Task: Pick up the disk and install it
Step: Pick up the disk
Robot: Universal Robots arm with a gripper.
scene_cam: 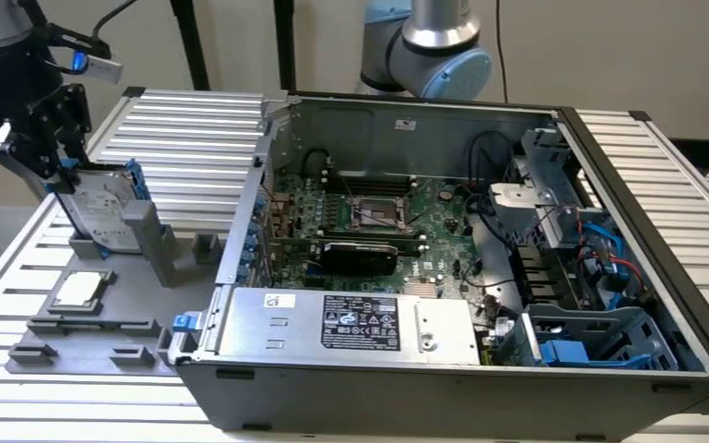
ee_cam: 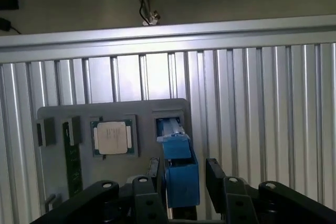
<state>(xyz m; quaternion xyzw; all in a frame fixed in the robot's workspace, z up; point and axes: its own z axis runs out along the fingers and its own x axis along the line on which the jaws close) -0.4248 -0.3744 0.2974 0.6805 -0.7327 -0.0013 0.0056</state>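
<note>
The disk [scene_cam: 93, 208], silver-grey with a white label and blue rails, stands on edge in a slot of the grey fixture plate [scene_cam: 121, 346] at the exterior view's left, outside the computer case. My gripper [scene_cam: 44, 159] is at the disk's upper edge. In the wrist view the disk's blue rail [ee_cam: 177, 153] runs up between my black fingers [ee_cam: 216, 174], one on each side. A thin dark gap shows on both sides of the rail, so the gripper [ee_cam: 182, 174] is open around the disk. The disk's lower end sits in the fixture slot.
The open computer case [scene_cam: 626, 166] lies on the slatted aluminium table [scene_cam: 195, 120], with motherboard [scene_cam: 379, 212], grey power-supply box [scene_cam: 348, 323] and a blue-tabbed drive cage [scene_cam: 594, 337]. On the fixture plate lie a small square chip [ee_cam: 113, 137] and a green memory stick [ee_cam: 72, 153].
</note>
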